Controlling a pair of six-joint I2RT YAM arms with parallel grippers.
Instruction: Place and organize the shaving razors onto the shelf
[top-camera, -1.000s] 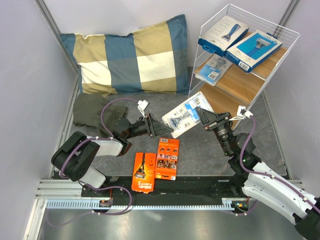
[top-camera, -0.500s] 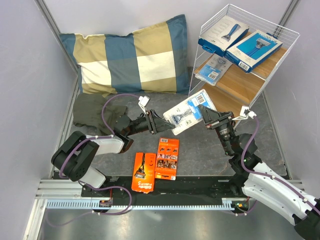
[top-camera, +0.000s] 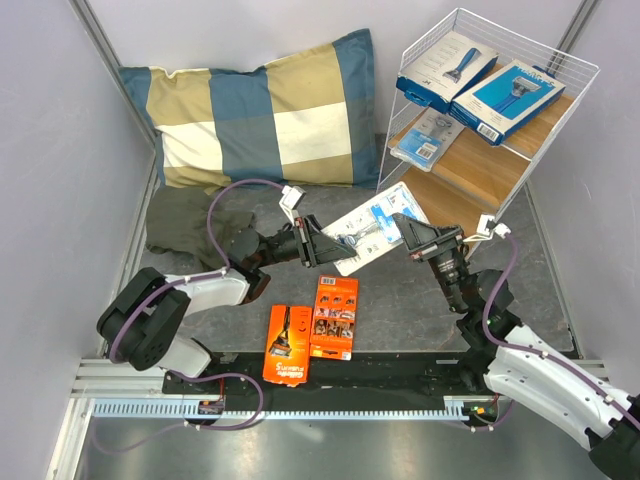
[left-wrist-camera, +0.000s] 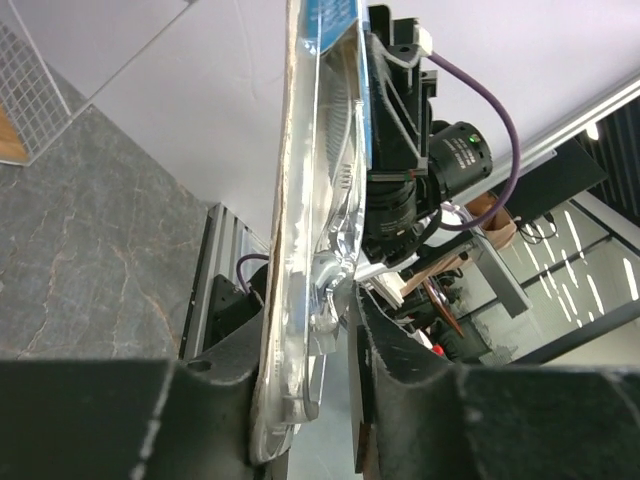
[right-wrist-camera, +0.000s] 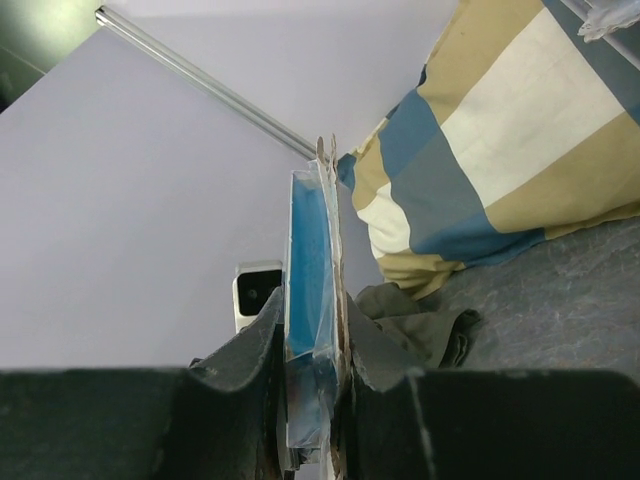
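- Clear plastic and card fill the right tool (top-camera: 405, 232): its jaws are clamped on the upper right end of the clear blister pack (top-camera: 372, 228), one pad flat on each face in the right wrist view (right-wrist-camera: 312, 330).
- The left tool (top-camera: 322, 248) straddles the pack's lower left corner. In the left wrist view (left-wrist-camera: 310, 330) one finger lies against the card back and the other is on the bubble side, but I cannot tell whether it pinches the pack yet.
- Both forearms reach high and nearly level toward each other, the pack held between them above the counter (top-camera: 400, 300), near the shelf (top-camera: 480, 172) but short of it.
- On the shelf lie a blue box (top-camera: 445, 65), a second blue box (top-camera: 520, 95) and a second blister pack (top-camera: 425, 138).
- Two orange cards (top-camera: 335, 318) lie on the counter by the arm bases; a pillow (top-camera: 270, 110) sits behind.
- A second ago the left jaws stood wide beside the pack; they have since narrowed around it, and the left arm has stretched further right. The right arm and its grip stay as before.
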